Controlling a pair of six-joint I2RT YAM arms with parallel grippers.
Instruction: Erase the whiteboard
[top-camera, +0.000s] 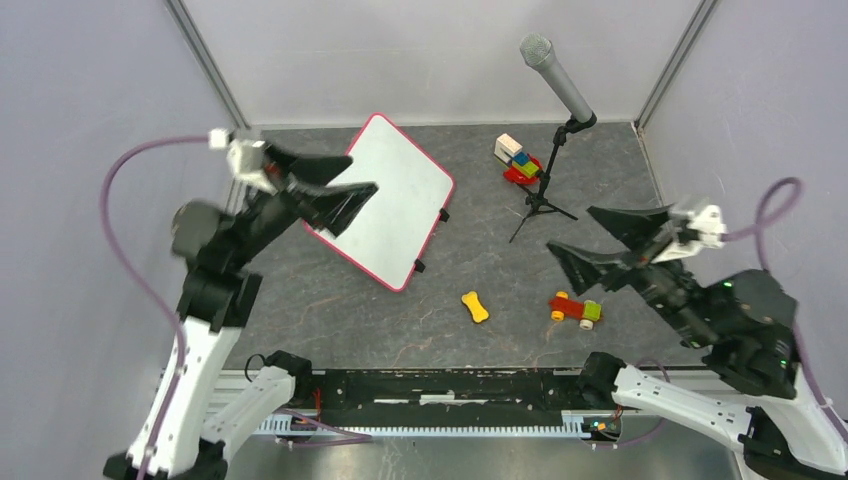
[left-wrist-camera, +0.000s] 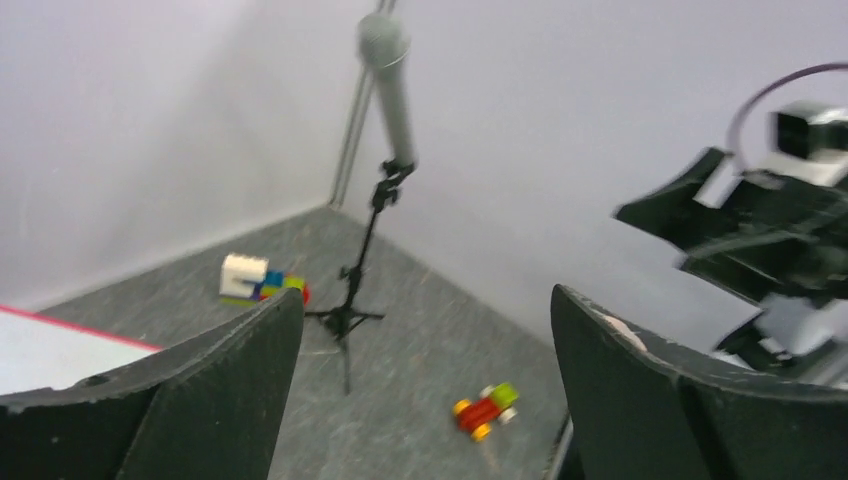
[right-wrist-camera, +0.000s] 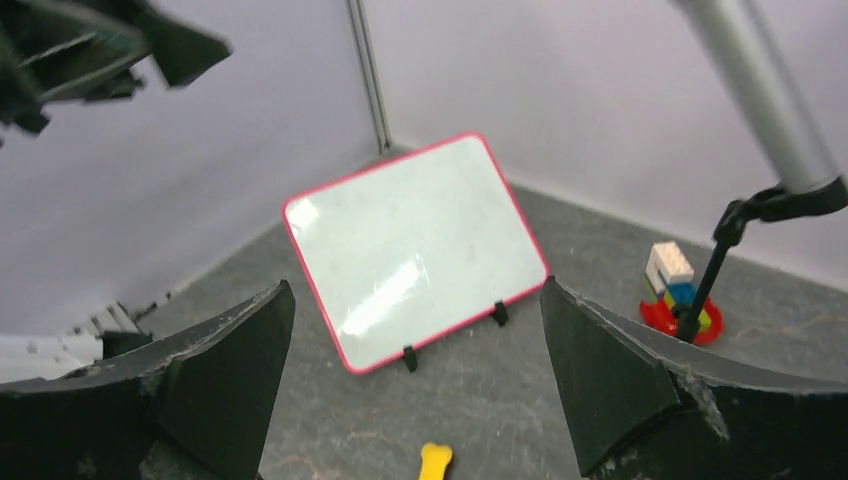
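The whiteboard (top-camera: 396, 205) is a white board with a red-pink frame and small black feet, lying at the back left of the grey table. Its surface looks blank, also in the right wrist view (right-wrist-camera: 413, 245). A corner of it shows in the left wrist view (left-wrist-camera: 50, 350). My left gripper (top-camera: 352, 180) is open and empty, raised over the board's left edge. My right gripper (top-camera: 570, 230) is open and empty, raised at the right, above the toy car. No eraser is seen in either gripper.
A microphone on a small black tripod (top-camera: 545, 195) stands at the back right. A stack of toy bricks (top-camera: 517, 160) sits behind it. A yellow bone-shaped piece (top-camera: 475, 306) and a red toy car (top-camera: 575, 310) lie near the front. Grey walls enclose the table.
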